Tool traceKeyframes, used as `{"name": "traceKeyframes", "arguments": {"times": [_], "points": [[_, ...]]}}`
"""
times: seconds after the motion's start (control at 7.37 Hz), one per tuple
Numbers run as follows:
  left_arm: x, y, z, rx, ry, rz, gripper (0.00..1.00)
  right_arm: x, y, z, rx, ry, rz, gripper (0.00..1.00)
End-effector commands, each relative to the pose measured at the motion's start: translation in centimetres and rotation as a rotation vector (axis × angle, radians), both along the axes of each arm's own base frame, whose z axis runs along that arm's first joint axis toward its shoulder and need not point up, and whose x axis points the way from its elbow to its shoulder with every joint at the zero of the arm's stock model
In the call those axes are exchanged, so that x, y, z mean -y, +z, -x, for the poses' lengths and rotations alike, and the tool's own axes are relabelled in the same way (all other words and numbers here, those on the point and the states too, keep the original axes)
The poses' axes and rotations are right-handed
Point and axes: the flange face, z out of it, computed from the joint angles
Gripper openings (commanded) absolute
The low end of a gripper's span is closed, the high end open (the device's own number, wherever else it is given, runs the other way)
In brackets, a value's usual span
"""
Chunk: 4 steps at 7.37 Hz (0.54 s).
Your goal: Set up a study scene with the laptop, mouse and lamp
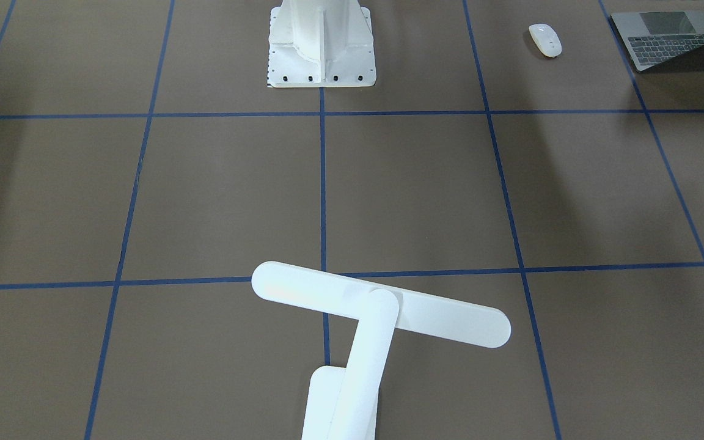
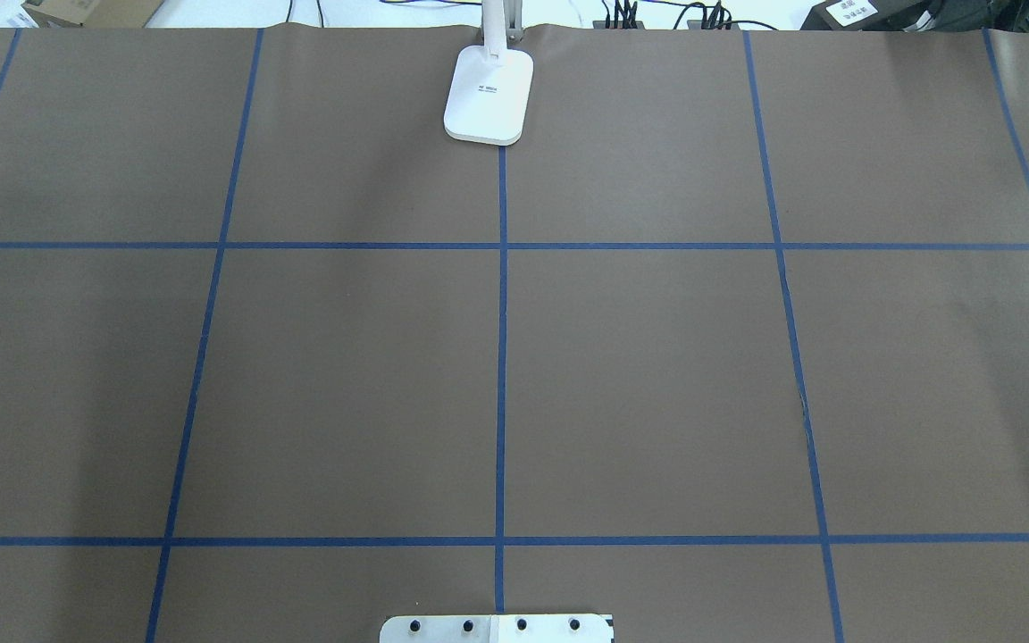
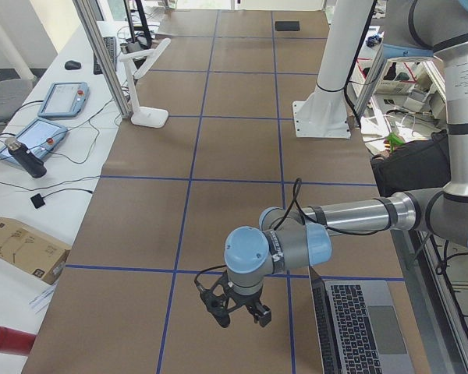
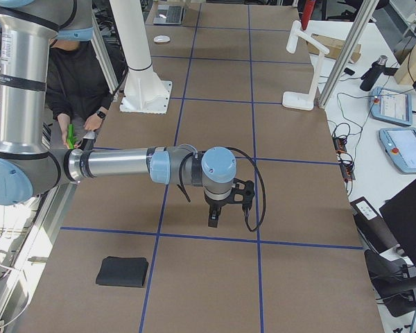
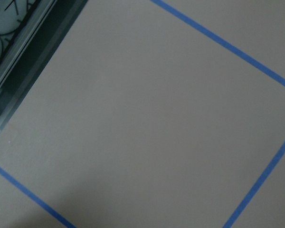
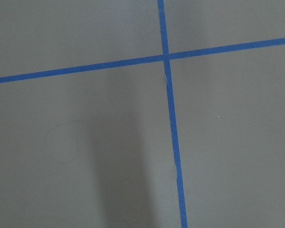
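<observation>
- Left gripper (image 3: 238, 310) hovering over bare brown table (image 2: 657, 357), just beside laptop (image 3: 359, 331).
- Right gripper (image 4: 215, 216) hanging over mid-table, well apart from all task things.
- Jaws on both: wide open, empty.
- Laptop sitting open at robot's near-left corner. Mouse (image 1: 545, 40) lying between it and white pedestal (image 1: 321, 49). Lamp (image 1: 381, 304) standing at far edge, centre.
- Likely starting with laptop: aiming for base edge, not screen; sliding rather than lifting; staying clear of mouse.

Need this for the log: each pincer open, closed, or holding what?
Left pincer: open, holding nothing.
Right pincer: open, holding nothing.
</observation>
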Motion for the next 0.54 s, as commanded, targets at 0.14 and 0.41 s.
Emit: {"name": "traceKeyframes", "arguments": {"times": [0.14, 0.41], "points": [[-7.3, -0.5, -0.2, 0.025, -0.329, 0.281, 1.00, -0.1, -0.7, 0.2, 0.026, 0.000, -0.013, 0.99], [-8.3, 0.0, -0.6, 0.021, -0.411, 0.366, 1.00, -0.2, -0.9, 0.1, 0.025, 0.000, -0.017, 0.99]]}}
